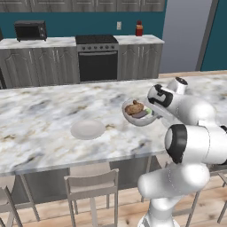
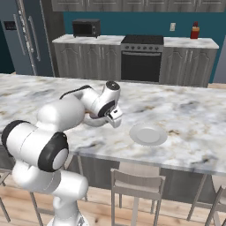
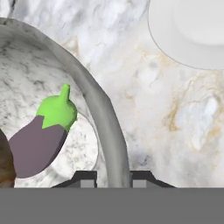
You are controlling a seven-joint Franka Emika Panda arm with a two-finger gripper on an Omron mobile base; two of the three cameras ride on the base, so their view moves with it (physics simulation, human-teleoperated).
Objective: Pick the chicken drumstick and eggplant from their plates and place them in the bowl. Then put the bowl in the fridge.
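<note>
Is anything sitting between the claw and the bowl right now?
No. The claw is shut on the bowl rim itself, one tip on each side of the wall. The eggplant lies inside the bowl, away from the tips.

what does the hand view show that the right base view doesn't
Hand view: the eggplant lying inside the bowl, the gripper shut on the bowl's rim, one fingertip on each side.
Right base view: the fridge, oven and microwave behind the counter.
Both: a white plate on the marble counter.
</note>
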